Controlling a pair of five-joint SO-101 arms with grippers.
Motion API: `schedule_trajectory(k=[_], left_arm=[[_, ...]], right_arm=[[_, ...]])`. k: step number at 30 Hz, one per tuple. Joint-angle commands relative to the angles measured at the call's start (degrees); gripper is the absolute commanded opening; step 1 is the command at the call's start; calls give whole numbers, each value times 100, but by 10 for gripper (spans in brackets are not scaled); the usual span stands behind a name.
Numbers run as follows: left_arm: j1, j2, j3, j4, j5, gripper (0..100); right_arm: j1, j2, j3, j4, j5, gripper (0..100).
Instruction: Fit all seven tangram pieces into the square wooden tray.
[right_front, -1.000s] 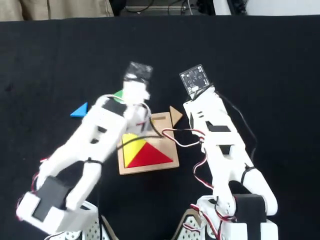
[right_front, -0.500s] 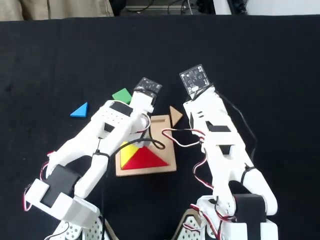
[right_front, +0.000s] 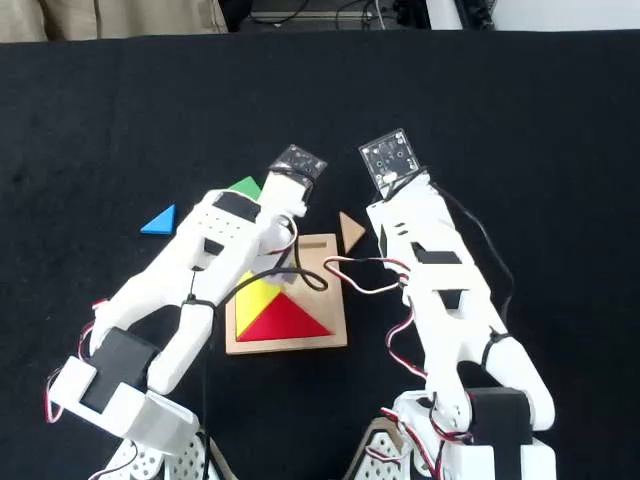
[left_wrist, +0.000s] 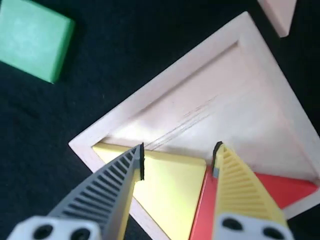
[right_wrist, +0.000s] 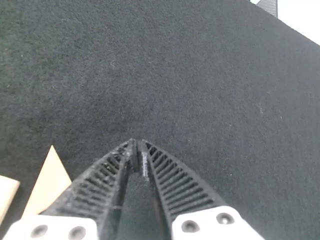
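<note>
Status: square wooden tray (right_front: 285, 347) on black desk (right_front: 520, 150) holds yellow triangle piece (right_front: 255, 295) and red triangle piece (right_front: 287, 318) edge to edge, with the rest of the tray floor bare. Left gripper (left_wrist: 177, 155) is over the tray, fingers apart above the yellow piece. Green square block (right_front: 245, 186) and blue triangle piece (right_front: 160, 221) lie outside the tray, beyond its far-left corner. Pale wooden triangle (right_front: 350, 230) sits just off the far-right corner. Right gripper (right_wrist: 136, 150) is just past that triangle, fingers together, holding nothing.
</note>
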Motion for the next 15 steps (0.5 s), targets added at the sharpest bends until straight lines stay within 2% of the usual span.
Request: schedule_trajectory(k=[1, 7, 10, 12, 15], left_arm=[[22, -35, -549, 352, -44, 239], [-444, -316, -1842, 1574, 1574, 239], [-892, -721, -1921, 2022, 1609, 237], [-1305, -1073, -1569, 1960, 1609, 235], [-1947, -1785, -549, 1301, 1609, 236]], right_arm=[[79, -4, -22, -114, -44, 11], [97, -48, -40, -123, -97, 13], [97, -57, -22, -123, -404, 28], [88, -57, -22, -105, -510, 68], [53, -40, -22, -70, -299, 116]])
